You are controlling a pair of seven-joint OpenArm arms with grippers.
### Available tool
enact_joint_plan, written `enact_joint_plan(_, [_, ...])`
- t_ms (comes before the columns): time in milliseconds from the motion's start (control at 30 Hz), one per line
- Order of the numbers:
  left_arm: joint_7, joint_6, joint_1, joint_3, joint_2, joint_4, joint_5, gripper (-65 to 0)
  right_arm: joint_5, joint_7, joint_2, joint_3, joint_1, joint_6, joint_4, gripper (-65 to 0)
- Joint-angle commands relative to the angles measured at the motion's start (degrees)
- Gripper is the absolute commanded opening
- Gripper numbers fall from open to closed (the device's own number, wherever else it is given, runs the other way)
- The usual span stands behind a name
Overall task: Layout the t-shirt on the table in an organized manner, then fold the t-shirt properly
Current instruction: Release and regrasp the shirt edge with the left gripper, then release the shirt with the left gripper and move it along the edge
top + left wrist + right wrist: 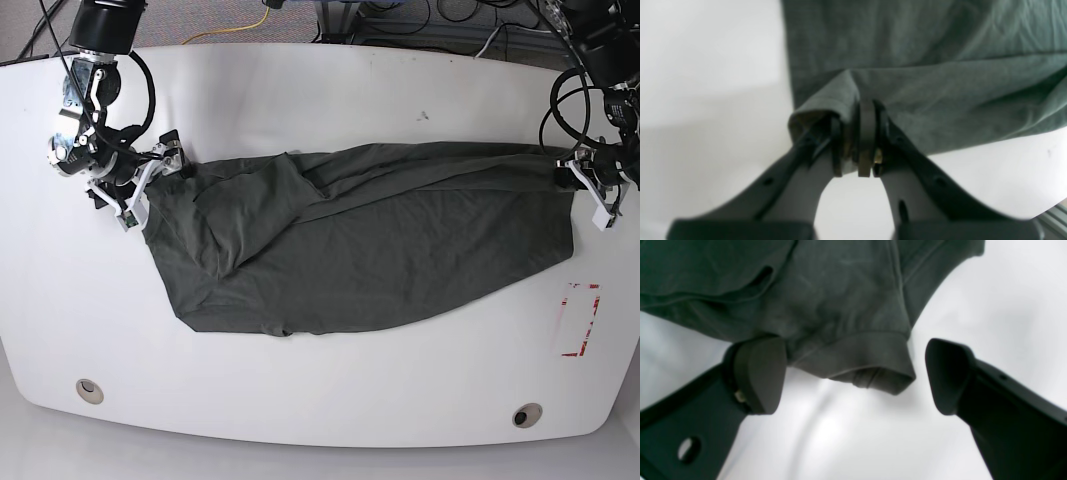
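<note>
The dark grey-green t-shirt (pixel 360 240) lies stretched sideways across the white table (pixel 300 90), wrinkled, with folds along its far edge. My left gripper (pixel 568 172), at the right of the base view, is shut on a bunched edge of the shirt (pixel 940 83); in the left wrist view the gripper (pixel 861 143) has cloth pinched between its jaws. My right gripper (pixel 150 178), at the left end of the shirt, is open. In the right wrist view this gripper (pixel 852 373) straddles a hemmed sleeve (pixel 870 363) without closing on it.
A red tape rectangle (pixel 578 320) is marked near the table's right edge. Two grommet holes (pixel 90 389) (pixel 527 413) sit near the front edge. Cables (pixel 420 20) lie behind the table's far edge.
</note>
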Motion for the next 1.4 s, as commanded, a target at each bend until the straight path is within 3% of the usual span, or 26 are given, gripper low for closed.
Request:
enact_joint_plan(0, [-0.57,-0.08,-0.87,-0.38,-1.40,1.12,-0.99,-62.4,0.69,0.89,1.02,0.45,1.40,0.30,0.79,-3.0])
enact_joint_plan(833, [-0.49,-0.08,-12.65,-1.87,0.36,-0.99,-0.82,-61.8,0.69,0.89,1.02,0.36,1.40,0.30,0.88,-3.0])
enact_joint_plan(1067, [-0.84,-0.08,-14.76,-3.81,0.36,-7.14,-0.99,-50.7,0.69,0.89,1.02,0.45,1.40,0.30,1.05,-3.0])
enact_joint_plan(1200, [-1.63,-0.08,-14.84,-7.15,0.36,-8.11,-0.91,-50.0,0.69,0.89,1.02,0.45,1.40,0.30,1.05,-3.0])
enact_joint_plan(1367, [-2.42,-0.08,-14.76,-6.62,0.27,-8.11,-0.91,-50.0,0.77,0.89,1.02,0.53,1.40,0.30,1.14,-3.0])
